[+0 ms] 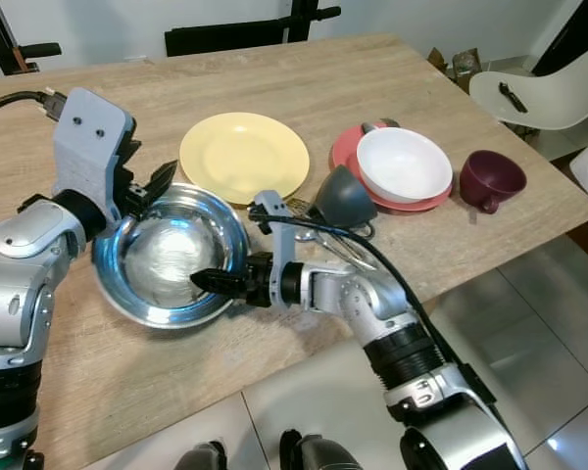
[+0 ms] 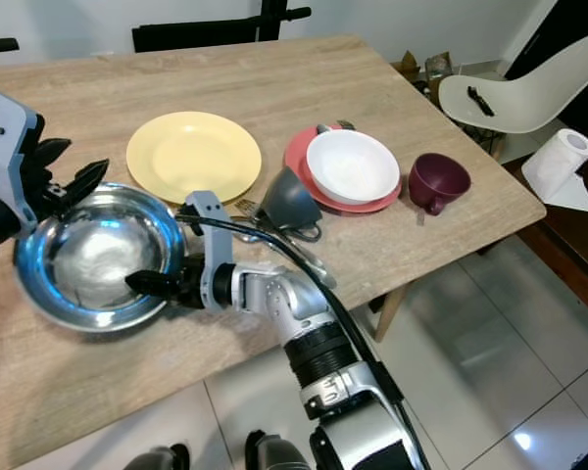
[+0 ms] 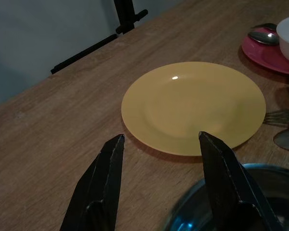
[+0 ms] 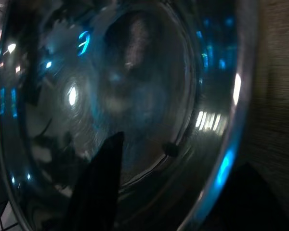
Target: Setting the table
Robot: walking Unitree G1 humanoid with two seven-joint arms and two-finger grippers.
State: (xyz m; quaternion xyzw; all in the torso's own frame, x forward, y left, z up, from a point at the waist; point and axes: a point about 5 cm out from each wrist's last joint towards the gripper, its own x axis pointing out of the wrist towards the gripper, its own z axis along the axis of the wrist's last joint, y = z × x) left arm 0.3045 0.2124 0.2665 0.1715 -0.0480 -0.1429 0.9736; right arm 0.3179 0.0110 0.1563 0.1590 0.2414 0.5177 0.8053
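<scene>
1. The right hand [image 1: 204, 281] is seen at the right rim of the steel bowl [image 1: 170, 257], its arm reaching across from the table's near edge. In the right wrist view one black finger lies inside the bowl and the other outside, so the rim is between them but not pinched.

2. The left hand [image 1: 155, 186] is placed at the far rim of the same bowl. In the left wrist view its two fingers [image 3: 106, 178] are spread apart, one over the bowl's rim and one over bare wood; whether the rim is touched cannot be told, and nothing is held between them.

3. The steel bowl stands upright on the wooden table [image 1: 98, 372], mouth upward, near the table's front edge. Being round, it has no long axis.

4. Just beyond the bowl, a yellow plate [image 1: 243, 157] lies flat on the table, close to the bowl's far rim but apart from it.

5. To the right of the bowl, a grey cup [image 1: 342, 198] is tipped on its side, its mouth turned toward the near right. Cutlery [image 1: 314, 220] is partly seen beside it, with a fork's tines pointing toward the yellow plate.

6. Farther right of the bowl, a white bowl [image 1: 404, 164] sits on a red plate [image 1: 345, 152]. A spoon [image 3: 261, 35] rests on that plate's far side.

7. Farthest right from the bowl, a maroon cup [image 1: 490, 178] stands upright, handle toward the table's near edge.
</scene>
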